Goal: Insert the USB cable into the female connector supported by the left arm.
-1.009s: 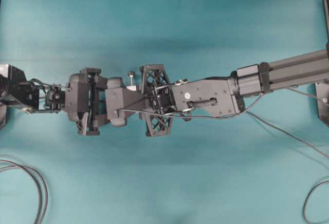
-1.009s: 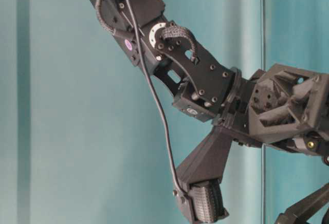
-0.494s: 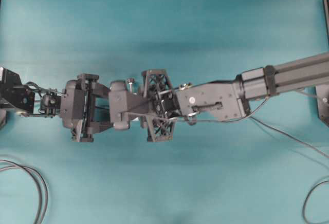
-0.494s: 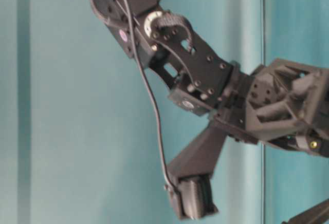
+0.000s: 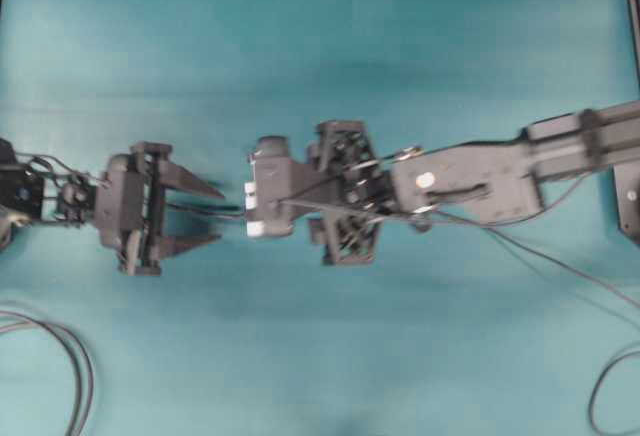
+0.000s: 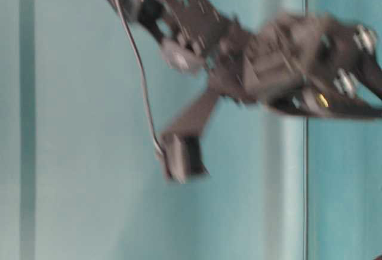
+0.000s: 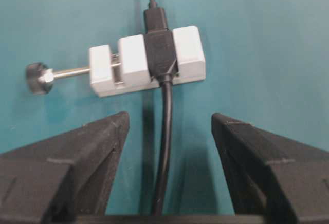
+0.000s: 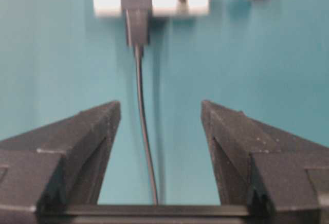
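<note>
Blue-green counter (image 7: pixel 267 39) fills every view. Closest in the left wrist view, the left pincer (image 7: pixel 169 126) stands wide and holds nothing. Its own thin cable runs straight out between its fingers (image 7: pixel 87 147) to the female connector (image 7: pixel 149 62), the small white block lying flat just ahead. On the far side, the USB cable (image 8: pixel 144 131) looks plugged into the block. From above, the right pincer (image 5: pixel 262 196) is to the right of the block, also wide and empty. Both pincers face each other along one line, with the block between them, nearer the left one.
</note>
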You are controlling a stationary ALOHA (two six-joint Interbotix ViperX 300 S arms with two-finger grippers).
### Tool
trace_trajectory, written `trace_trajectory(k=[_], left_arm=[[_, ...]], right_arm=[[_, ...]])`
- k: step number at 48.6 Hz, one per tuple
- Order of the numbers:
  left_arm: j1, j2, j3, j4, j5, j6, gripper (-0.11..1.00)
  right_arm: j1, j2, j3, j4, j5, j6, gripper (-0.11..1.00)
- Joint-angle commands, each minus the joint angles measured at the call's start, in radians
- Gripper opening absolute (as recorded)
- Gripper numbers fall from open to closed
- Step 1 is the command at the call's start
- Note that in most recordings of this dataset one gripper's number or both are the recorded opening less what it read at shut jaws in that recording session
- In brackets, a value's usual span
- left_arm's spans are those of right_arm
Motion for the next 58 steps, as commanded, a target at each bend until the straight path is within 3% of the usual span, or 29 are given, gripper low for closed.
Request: trace_trajectory(k=[1, 17, 35, 41, 48, 58], left_arm=[[0.031, -0.091, 0.009, -0.005, 0.025, -0.003, 0.77], [0.083, -0.354, 0.017, -0.005, 0.235, -0.005, 0.77], [0.1, -0.716, 0.104, -0.005, 0.296, -0.002, 0.77], [0.103, -0.844, 0.126, -0.005, 0.443, -0.005, 0.77], [0.107, -0.989, 0.124, -0.005, 0.621, -0.02, 0.77], [0.106, -1.22, 0.164, -0.005, 0.652, -0.106, 0.78]], right_arm=[[0.002, -0.107, 0.061, -0.002, -0.055, 0.011, 0.66], [-0.064, -0.43, 0.356, -0.002, -0.252, 0.141, 0.66], [-0.141, -0.907, 0.762, -0.003, -0.712, 0.109, 0.65], [-0.158, -1.069, 0.861, -0.003, -0.687, 0.11, 0.65], [-0.156, -1.218, 0.91, -0.002, -0.592, 0.114, 0.66], [-0.158, -1.379, 0.957, -0.002, -0.569, 0.115, 0.66]])
